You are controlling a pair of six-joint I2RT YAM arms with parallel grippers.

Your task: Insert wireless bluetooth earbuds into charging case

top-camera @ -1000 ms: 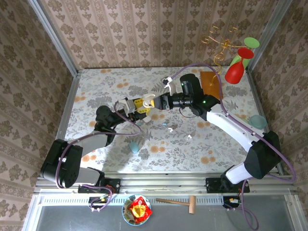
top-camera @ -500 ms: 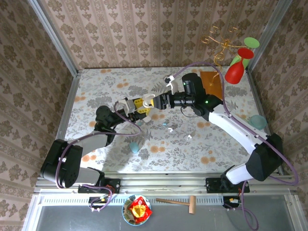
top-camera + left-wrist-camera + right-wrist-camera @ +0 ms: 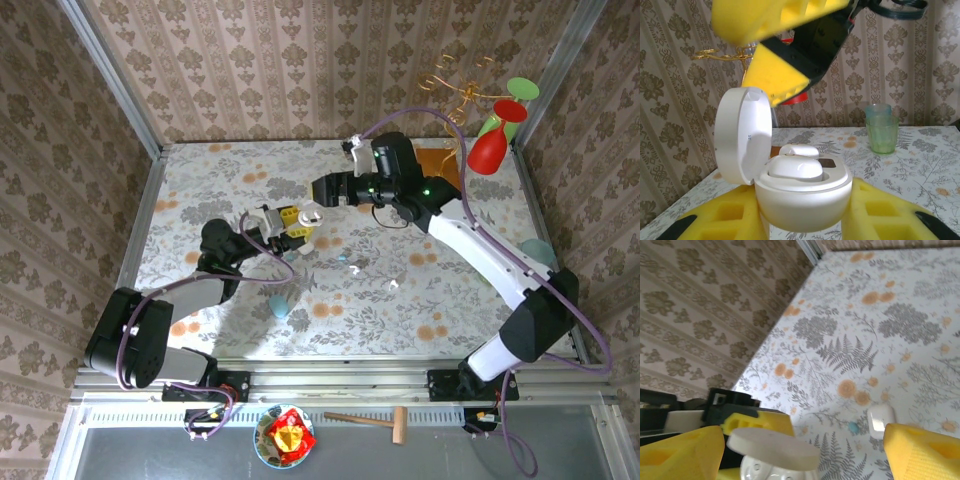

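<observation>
Bright, even light from above. Left arm throws a soft shadow on the bench beside its base. Left wrist view: case sharp, yellow fingers overhead blurred. Right wrist view: near fingers and lid out of focus, bench pattern clearer.

Two earbuds sit in the case (lid tipped left) within the left gripper, cups behind it.

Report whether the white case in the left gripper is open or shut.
Open: the charging case has its lid standing up at its left side, and two white earbuds show in the base.
</observation>
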